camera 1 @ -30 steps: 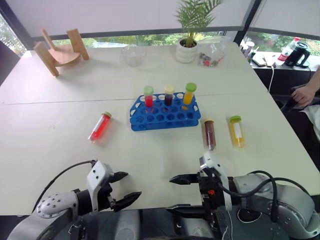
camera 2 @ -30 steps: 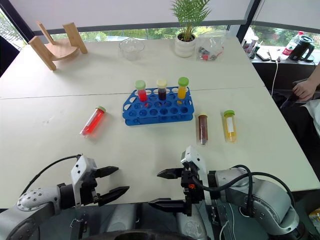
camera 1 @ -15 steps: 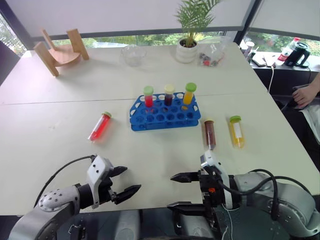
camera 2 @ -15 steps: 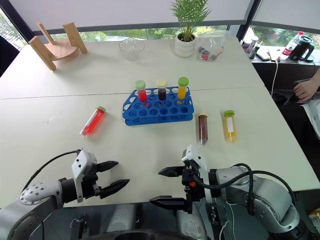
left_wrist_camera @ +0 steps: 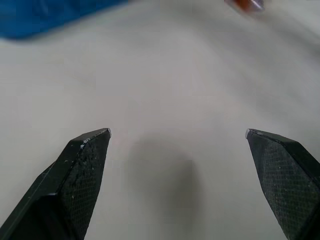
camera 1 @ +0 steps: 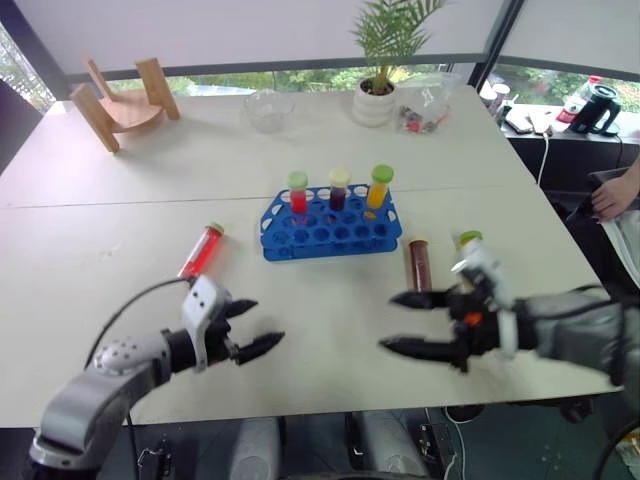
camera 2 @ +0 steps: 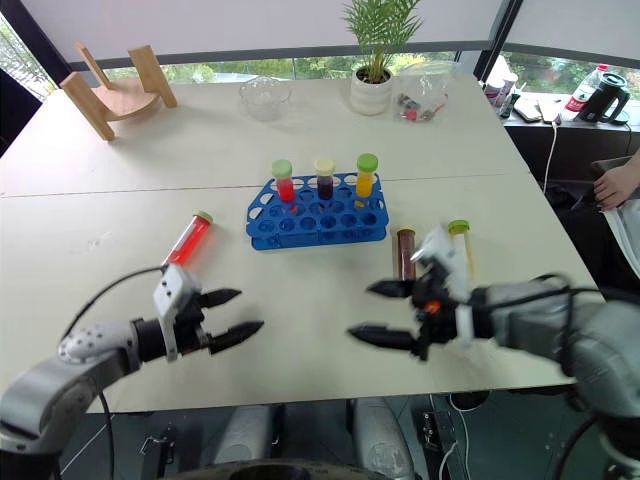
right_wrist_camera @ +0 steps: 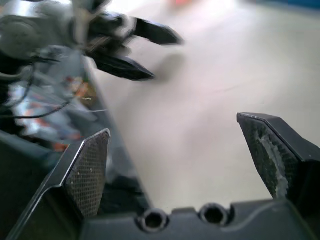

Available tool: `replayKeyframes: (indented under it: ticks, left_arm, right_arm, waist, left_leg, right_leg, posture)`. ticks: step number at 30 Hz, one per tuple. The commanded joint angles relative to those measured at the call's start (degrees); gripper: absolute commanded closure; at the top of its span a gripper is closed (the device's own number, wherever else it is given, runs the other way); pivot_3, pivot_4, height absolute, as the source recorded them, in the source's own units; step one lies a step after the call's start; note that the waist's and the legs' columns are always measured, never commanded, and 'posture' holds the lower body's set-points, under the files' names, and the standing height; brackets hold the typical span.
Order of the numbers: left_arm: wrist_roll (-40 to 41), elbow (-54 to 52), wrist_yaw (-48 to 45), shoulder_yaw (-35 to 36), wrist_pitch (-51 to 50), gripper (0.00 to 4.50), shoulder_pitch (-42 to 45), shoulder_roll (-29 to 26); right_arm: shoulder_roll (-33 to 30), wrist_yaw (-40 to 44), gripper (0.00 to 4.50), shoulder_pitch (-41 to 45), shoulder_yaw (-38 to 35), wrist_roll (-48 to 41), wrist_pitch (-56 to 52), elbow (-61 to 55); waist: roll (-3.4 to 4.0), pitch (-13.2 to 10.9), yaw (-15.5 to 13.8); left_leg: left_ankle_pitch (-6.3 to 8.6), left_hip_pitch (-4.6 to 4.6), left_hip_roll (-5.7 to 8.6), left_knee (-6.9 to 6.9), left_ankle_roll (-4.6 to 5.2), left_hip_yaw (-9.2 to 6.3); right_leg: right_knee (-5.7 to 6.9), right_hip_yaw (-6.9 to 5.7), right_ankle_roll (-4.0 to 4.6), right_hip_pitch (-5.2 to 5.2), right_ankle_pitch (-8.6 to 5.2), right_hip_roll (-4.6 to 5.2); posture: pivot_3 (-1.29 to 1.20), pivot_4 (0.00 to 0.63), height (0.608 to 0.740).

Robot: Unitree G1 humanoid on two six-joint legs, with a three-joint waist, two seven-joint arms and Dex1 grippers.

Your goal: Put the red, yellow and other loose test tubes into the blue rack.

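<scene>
On the white table (camera 1: 120,160), both the left gripper (camera 1: 250,328) and right gripper (camera 1: 412,322) are hanging spread and empty while the red tube (camera 1: 200,252), brown tube (camera 1: 418,268) and yellow tube (camera 1: 472,262) are lying beside the blue rack (camera 1: 330,232), probably light, smooth and prone to rolling, so best pinched mid-barrel.

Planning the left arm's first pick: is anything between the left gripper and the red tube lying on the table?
Nothing visible. Bare table lies between the open left gripper and the red tube, which lies apart from the blue rack.
</scene>
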State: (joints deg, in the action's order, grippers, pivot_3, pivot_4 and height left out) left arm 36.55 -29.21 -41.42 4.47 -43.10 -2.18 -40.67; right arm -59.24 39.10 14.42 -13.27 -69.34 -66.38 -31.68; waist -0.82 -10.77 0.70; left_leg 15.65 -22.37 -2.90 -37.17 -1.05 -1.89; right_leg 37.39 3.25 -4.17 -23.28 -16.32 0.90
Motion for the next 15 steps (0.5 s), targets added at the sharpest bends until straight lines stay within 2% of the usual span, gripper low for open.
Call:
replayKeyframes:
  ticks: [1,4,6,8,11,15]
  left_arm:
    - [7.13,-1.99,-7.78,2.41,-3.97,0.02,11.83,-6.42]
    - [6.36,-2.23,-9.82,-0.24,-4.34,0.02,18.16,-9.11]
    - [5.70,-2.70,-11.17,-1.43,-4.30,0.02,20.54,-10.85]
    - [5.24,-2.71,-11.84,-2.06,-3.85,0.02,22.46,-11.58]
    - [4.16,-2.95,-11.11,-3.44,-3.19,0.02,24.85,-11.00]
    - [3.61,-4.41,-9.83,-4.30,-3.13,0.02,24.32,-10.01]
  right_arm:
    - [-11.27,5.05,0.00,12.76,2.88,11.44,2.69,15.77]
    - [-18.54,12.91,0.00,21.25,17.48,25.50,4.55,25.32]
    - [-18.42,17.24,0.00,29.38,26.61,33.58,3.09,31.90]
    - [-15.46,20.21,0.00,37.87,33.70,40.46,1.04,39.99]
    - [-8.54,23.40,0.00,48.50,41.54,49.28,-0.19,56.05]
    - [0.37,25.65,0.00,55.70,45.04,55.49,-0.99,72.65]
  waist:
    - [0.15,-0.16,-0.01]
    - [0.22,-0.13,-0.06]
    - [0.16,-0.09,0.32]
    - [0.23,-0.16,1.10]
    - [0.33,-0.18,1.60]
    - [0.33,-0.19,1.69]
  left_leg:
    - [0.00,-0.07,0.00,0.04,0.00,0.01]
    - [-0.01,-0.07,0.02,0.09,0.00,0.13]
    - [0.12,-0.07,0.01,0.23,0.21,0.19]
    - [0.22,-0.10,0.00,0.20,0.38,0.27]
    - [0.19,-0.85,0.00,0.17,0.35,0.26]
    - [0.14,-1.10,0.01,0.19,0.28,0.29]
  right_leg:
    - [-0.02,0.00,0.05,-0.10,0.03,0.00]
    - [-0.13,-0.01,0.05,-0.15,0.01,0.06]
    - [-0.23,0.02,-0.02,-0.15,0.00,0.07]
    - [-0.21,0.15,-0.28,-0.27,0.03,0.01]
    - [0.02,0.31,-0.28,-1.21,0.03,-0.08]
    - [0.16,0.38,-0.28,-1.52,0.04,-0.07]
  posture:
    - [0.00,0.150,0.740]
    - [0.00,0.150,0.740]
    - [0.00,0.150,0.740]
    - [0.00,0.150,0.740]
    - [0.00,0.150,0.740]
    - [0.00,0.150,0.740]
